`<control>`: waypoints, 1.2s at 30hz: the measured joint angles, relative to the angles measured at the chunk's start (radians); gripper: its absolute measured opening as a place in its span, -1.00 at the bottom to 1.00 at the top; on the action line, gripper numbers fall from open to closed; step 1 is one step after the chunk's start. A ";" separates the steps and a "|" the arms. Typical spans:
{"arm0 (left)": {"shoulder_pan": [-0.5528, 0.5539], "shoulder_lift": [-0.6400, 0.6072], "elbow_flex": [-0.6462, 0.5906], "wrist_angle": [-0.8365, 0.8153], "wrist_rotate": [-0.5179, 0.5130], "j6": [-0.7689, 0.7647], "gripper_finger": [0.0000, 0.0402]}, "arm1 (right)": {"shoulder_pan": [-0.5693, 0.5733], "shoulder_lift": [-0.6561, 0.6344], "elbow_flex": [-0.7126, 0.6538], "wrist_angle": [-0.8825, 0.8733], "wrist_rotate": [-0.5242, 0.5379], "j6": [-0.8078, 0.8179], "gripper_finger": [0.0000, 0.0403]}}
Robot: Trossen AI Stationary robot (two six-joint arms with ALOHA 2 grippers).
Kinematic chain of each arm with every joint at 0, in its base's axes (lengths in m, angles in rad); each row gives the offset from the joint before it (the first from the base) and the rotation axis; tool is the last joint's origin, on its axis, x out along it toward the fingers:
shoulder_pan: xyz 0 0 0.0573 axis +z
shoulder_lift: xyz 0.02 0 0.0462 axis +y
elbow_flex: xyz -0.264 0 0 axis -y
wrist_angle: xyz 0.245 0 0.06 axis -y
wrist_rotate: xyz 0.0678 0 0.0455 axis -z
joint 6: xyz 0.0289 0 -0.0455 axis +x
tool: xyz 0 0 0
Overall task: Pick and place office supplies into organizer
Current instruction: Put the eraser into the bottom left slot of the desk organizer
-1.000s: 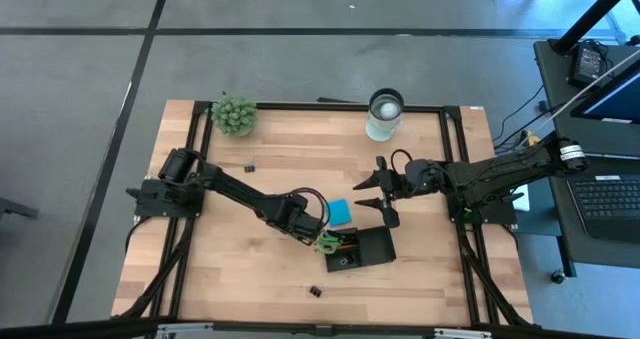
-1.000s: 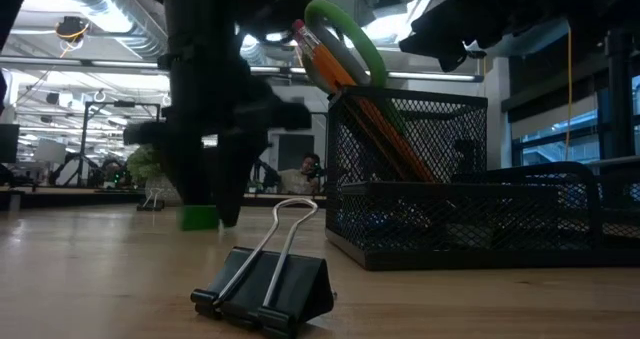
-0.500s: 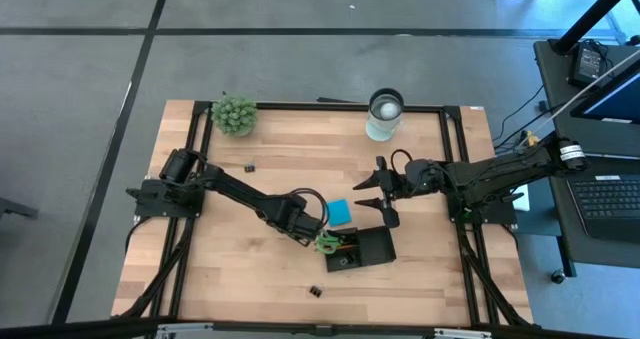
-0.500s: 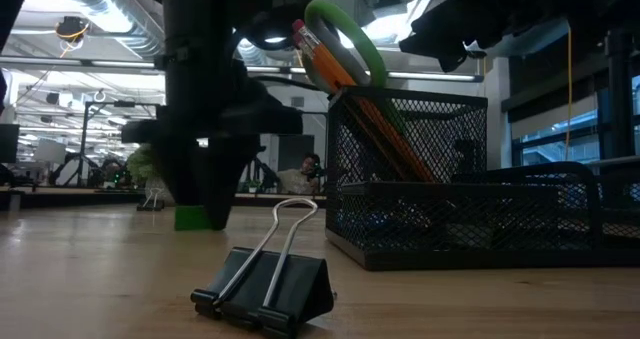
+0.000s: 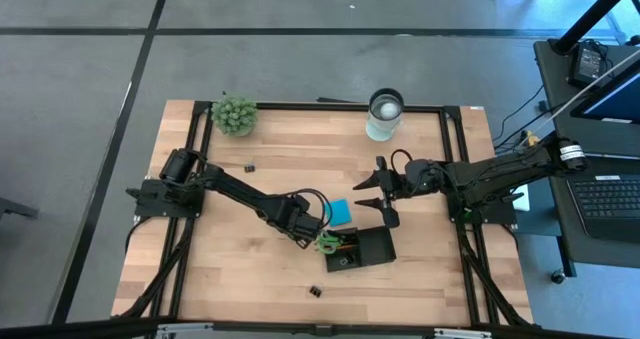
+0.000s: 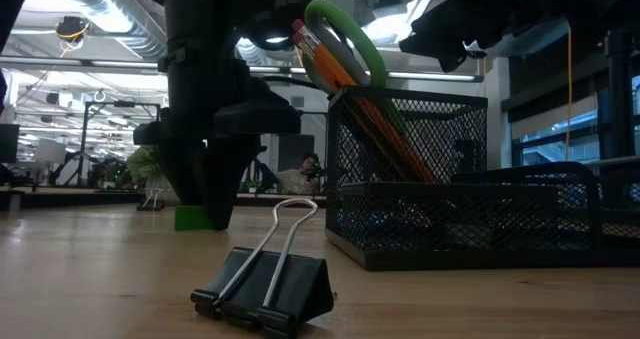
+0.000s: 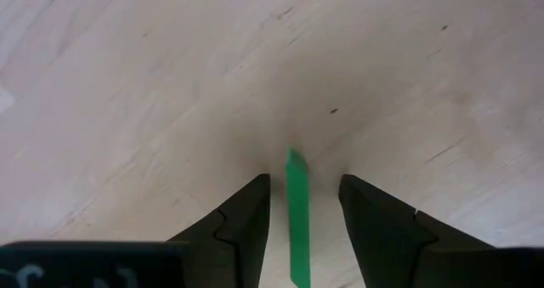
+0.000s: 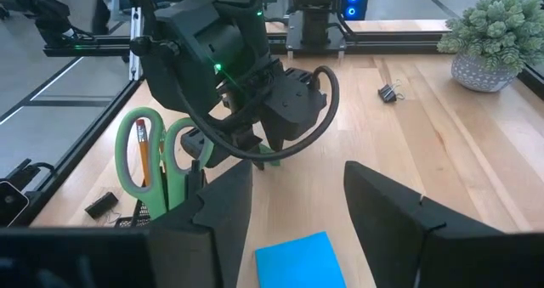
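On the left half of the table [image 5: 210, 269], the left arm reaches from its base at the left edge toward the middle, and its fingers, the left gripper [image 7: 299, 205], point down just short of the organizer. The two fingers stand parted with the small green block [image 7: 297, 222] upright between them, a gap of bare wood showing on either side of it, so they straddle it without closing on it. In the low view the same block [image 6: 192, 217] sits on the table under the dark fingers. Back toward the far left corner stands the fuzzy plant ball [image 5: 234, 114], with a tiny black clip [image 5: 249, 166] lying well in front of it. Another clip [image 5: 315, 291] lies near the front edge; in the low view it is a black binder clip [image 6: 264, 284] with its wire handles raised. Just beyond the left fingers lies the blue note pad [image 5: 340, 212], flat on the wood. Beside it, toward the front, is the black mesh organizer [image 5: 362, 249]; green-handled scissors [image 6: 350, 41] and orange pencils [image 6: 330, 64] lean out of its taller compartment. The white cup [image 5: 385, 114] stands at the far edge. From the right, the right gripper [image 5: 375, 196] hangs over the table near the pad, its fingers spread wide and holding nothing.
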 joint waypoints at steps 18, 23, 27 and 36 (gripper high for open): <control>-0.001 0.001 0.001 -0.003 -0.012 0.018 -0.38 | 0.000 0.000 0.000 0.000 0.000 -0.003 -0.06; -0.001 0.001 0.002 -0.008 -0.005 0.026 -0.56 | 0.000 0.000 0.000 0.000 0.000 -0.003 -0.06; -0.001 0.001 0.002 -0.009 -0.003 0.026 -0.71 | 0.000 0.000 0.000 0.000 0.000 -0.002 -0.06; -0.002 0.001 0.002 -0.015 -0.003 0.055 -0.92 | 0.000 0.000 0.000 0.000 0.000 -0.004 -0.06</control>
